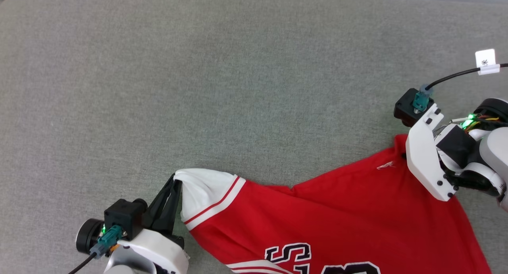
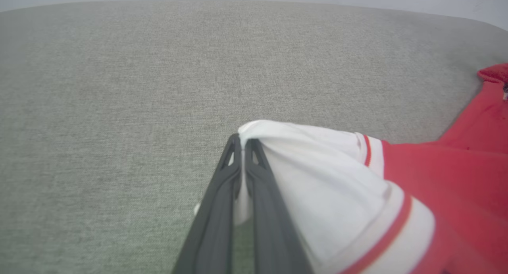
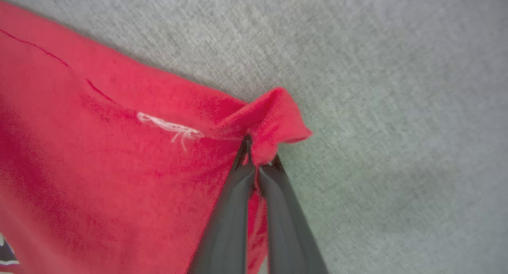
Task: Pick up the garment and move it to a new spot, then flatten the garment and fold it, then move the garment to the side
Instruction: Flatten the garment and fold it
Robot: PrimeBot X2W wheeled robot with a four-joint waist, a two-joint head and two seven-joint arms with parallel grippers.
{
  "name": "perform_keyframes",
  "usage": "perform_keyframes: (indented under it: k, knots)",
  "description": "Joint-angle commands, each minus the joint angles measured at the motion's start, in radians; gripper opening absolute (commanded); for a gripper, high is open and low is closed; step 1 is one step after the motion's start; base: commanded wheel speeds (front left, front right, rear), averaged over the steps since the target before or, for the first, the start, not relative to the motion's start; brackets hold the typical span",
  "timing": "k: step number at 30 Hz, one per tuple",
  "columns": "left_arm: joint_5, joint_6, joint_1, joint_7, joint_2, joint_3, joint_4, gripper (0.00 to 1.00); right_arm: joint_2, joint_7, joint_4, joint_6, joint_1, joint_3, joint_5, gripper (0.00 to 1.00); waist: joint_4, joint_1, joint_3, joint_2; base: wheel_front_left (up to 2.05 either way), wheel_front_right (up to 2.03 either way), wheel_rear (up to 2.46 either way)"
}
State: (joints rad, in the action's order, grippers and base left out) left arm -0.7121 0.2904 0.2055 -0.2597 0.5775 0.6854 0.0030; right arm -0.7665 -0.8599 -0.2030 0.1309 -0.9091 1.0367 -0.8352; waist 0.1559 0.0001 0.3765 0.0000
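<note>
On the grey-green cloth surface [image 1: 198,67]: the garment [image 1: 357,210] is spread along the near side of the head view, between the two arms, and its lower part is cut off by the bottom edge.
Garment body: red cloth is seen, with a white sleeve [image 1: 202,194] edged in red-and-white trim [image 1: 216,204] on the robot's left, and part of a black, white-outlined print [image 1: 301,260] at the bottom edge.
Left gripper [image 2: 243,141]: the jaws are pressed together on the tip of the white sleeve, and the cloth is bunched into a peak around the dark fingertips.
Right gripper [image 3: 256,151]: the jaws are clamped on a red corner [image 3: 278,115] of the garment, which is curled over the fingertips.
Far edge of the garment: a shallow dip is formed between the held sleeve and the held corner.
Loose thread [image 3: 170,129]: a small white tuft is seen on the red cloth near the right grip.
Cable [image 1: 452,76]: a black lead with a white tag [image 1: 485,61] is run from the right wrist to the head view's right edge.
Contact with the surface: whether the gripped points are raised off the cloth cannot be told.
</note>
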Motion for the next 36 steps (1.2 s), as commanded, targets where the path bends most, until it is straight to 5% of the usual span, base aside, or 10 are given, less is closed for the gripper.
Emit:
perform_keyframes:
  k: [1, 12, 21, 28, 36]
  knots:
    - [-0.003, 0.000, -0.018, -0.006, 0.000, -0.004, 0.008, 0.00, 0.006, 0.052, -0.006, 0.000, -0.002, 0.015, 0.002, 0.00, -0.017, -0.0001, -0.044, 0.0000, 0.00, 0.00, 0.00]
    - [0.020, 0.004, -0.002, 0.009, 0.056, -0.018, -0.009, 0.00, -0.008, 0.408, 0.021, -0.001, 0.070, -0.111, -0.005, 0.00, -0.084, -0.0001, -0.207, 0.0000, 0.00, 0.00, 0.00]
    - [0.076, -0.026, 0.200, 0.067, 0.121, -0.060, -0.038, 0.00, 0.047, 0.517, 0.030, -0.001, 0.087, -0.272, 0.111, 0.00, -0.134, -0.0001, -0.226, 0.0000, 0.00, 0.00, 0.00]
    - [0.141, -0.106, 0.503, 0.182, 0.157, -0.077, -0.037, 0.00, 0.141, 0.526, -0.005, -0.001, -0.023, -0.411, 0.234, 0.00, -0.160, -0.0001, -0.165, 0.0000, 0.00, 0.00, 0.00]
    - [0.212, -0.221, 0.905, 0.300, 0.116, -0.069, 0.077, 0.00, 0.244, 0.514, -0.072, -0.001, -0.267, -0.519, 0.348, 0.00, -0.162, -0.0001, -0.043, 0.0000, 0.00, 0.00, 0.00]
